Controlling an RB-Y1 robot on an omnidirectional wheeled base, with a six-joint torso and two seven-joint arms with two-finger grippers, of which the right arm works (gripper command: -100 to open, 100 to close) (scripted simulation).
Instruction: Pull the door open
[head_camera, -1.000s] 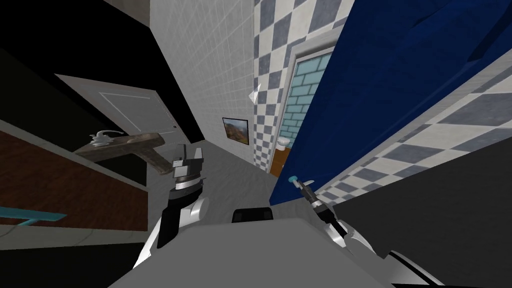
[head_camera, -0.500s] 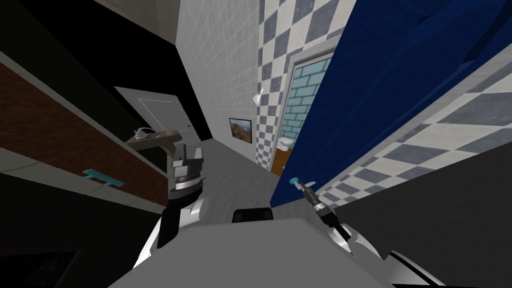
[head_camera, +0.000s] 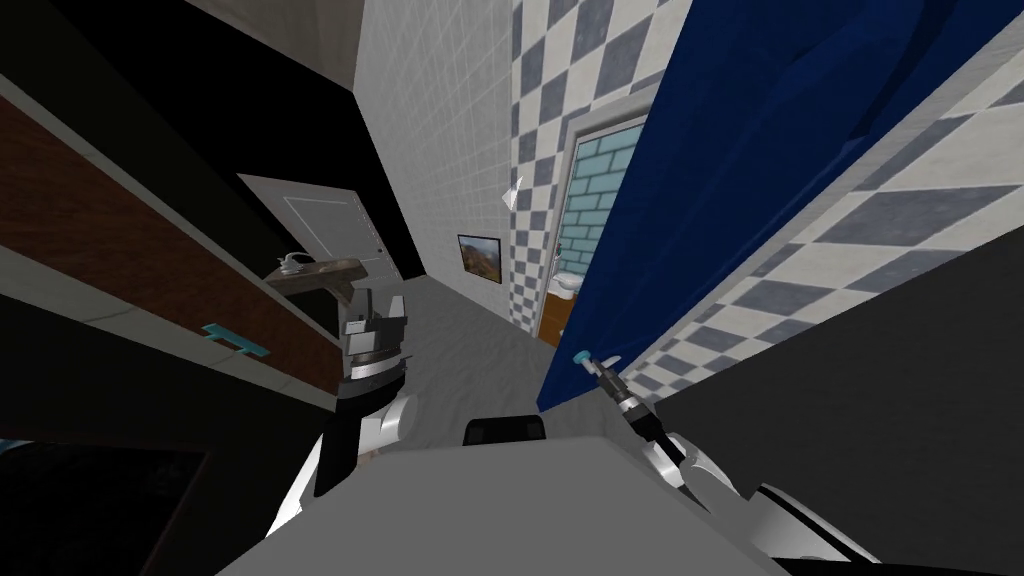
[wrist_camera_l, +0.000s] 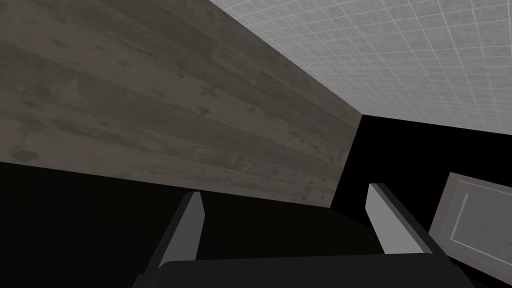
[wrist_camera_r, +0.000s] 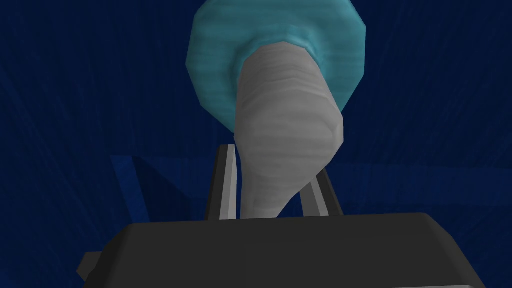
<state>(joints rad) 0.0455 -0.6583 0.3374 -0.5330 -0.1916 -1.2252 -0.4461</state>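
Clamped with the right gripper (wrist_camera_r: 274, 167) on a grey lever handle (wrist_camera_r: 287, 125), the near end of it caught between the two blades. Thin light grey fingers (wrist_camera_r: 227, 185) pressed to either side of it, rising from the dark gripper body (wrist_camera_r: 280, 250). Past the grip, joined to a round teal plate (wrist_camera_r: 215, 55) set flat on a dark blue door (wrist_camera_r: 425, 100). On the door's face, behind the fingers, a shallow step marking the edge and one corner of a panel (wrist_camera_r: 150, 190).

No readable text or signs anywhere
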